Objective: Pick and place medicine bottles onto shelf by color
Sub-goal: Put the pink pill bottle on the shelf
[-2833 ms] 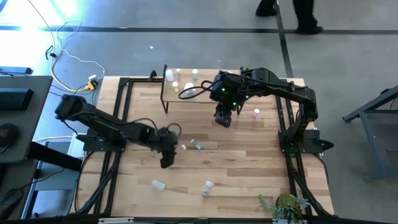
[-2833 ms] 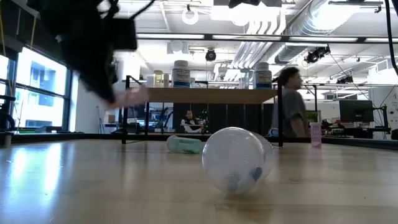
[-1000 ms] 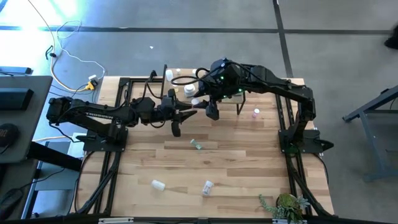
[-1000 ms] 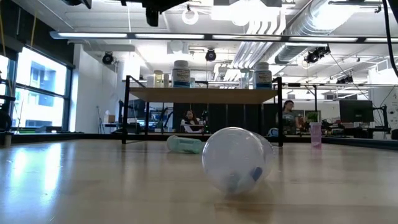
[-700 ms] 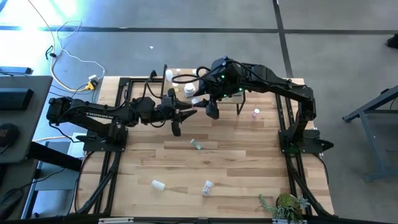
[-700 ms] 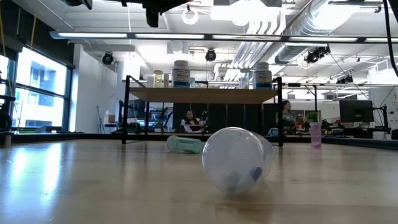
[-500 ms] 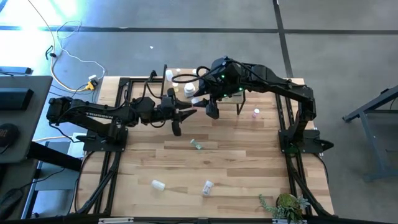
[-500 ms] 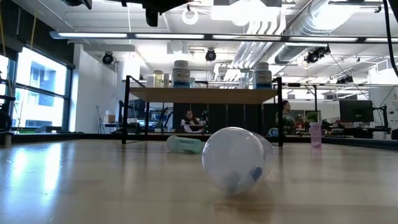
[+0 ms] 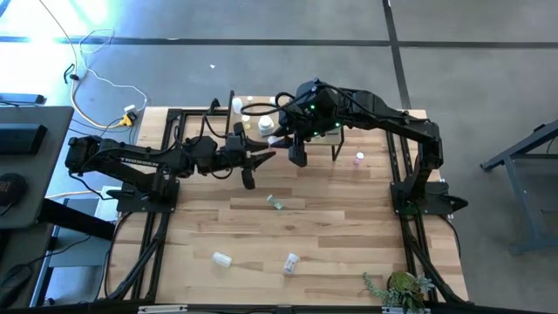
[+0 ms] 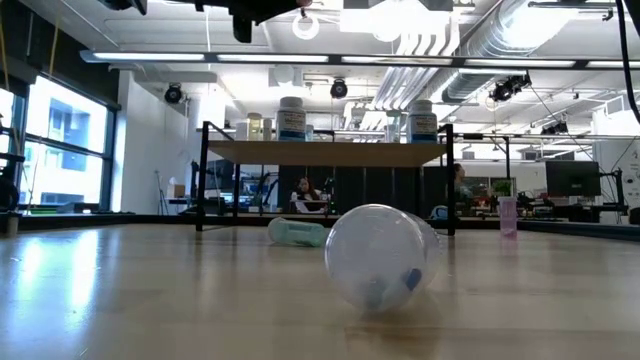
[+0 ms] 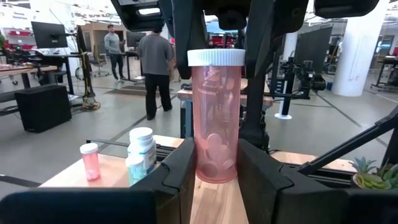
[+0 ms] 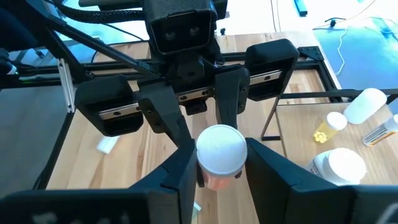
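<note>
— Your left gripper (image 11: 214, 180) is clenched low on the pink bottle (image 11: 216, 118), upright, white cap up.

— And the right?

— Your right gripper (image 12: 217, 171) pinches that same bottle at its cap, both fingers touching it, above the table beside the shelf (image 9: 324, 131).

— Farther off?

— You see white bottles on the shelf, and a clear bottle (image 10: 378, 256) lying on the table.

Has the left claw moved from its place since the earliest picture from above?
Yes. The left claw now holds a pink bottle just in front of the shelf; earlier it was lower, over the middle of the table.
</note>
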Tool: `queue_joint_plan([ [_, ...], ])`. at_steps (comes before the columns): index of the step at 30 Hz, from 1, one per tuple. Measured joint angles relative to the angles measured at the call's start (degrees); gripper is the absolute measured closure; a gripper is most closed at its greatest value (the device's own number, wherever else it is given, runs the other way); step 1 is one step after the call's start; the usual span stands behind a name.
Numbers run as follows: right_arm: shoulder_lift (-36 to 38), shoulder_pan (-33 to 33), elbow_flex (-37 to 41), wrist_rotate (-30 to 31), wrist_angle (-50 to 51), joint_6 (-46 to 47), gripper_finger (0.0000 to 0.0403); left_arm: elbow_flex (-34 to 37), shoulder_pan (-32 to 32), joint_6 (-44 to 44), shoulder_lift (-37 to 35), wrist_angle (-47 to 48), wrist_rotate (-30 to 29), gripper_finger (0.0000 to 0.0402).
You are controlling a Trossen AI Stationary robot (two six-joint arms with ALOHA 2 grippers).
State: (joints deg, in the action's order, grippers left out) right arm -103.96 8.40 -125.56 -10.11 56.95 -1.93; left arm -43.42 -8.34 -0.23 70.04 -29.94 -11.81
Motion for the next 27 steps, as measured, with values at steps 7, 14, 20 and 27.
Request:
queue_joint_plan([
  [7,0.0,0.48,0.0,-0.02,0.0,0.41,0.0297,0.0,0.0,0.89,0.02,0.02,-0.22,0.0302],
  [14,-0.02,1.24,0.0,0.04,0.0,0.53,0.0299,0.04,0.0,1.03,0.02,0.17,-2.41,0.028],
  [20,-0.02,2.15,0.0,0.07,0.0,0.45,0.0299,0.04,0.0,1.02,0.02,1.65,-3.41,0.025],
  [27,-0.02,5.28,0.0,0.61,0.17,-1.66,0.0299,0.07,0.0,0.94,0.04,4.64,-10.71,0.0212],
])
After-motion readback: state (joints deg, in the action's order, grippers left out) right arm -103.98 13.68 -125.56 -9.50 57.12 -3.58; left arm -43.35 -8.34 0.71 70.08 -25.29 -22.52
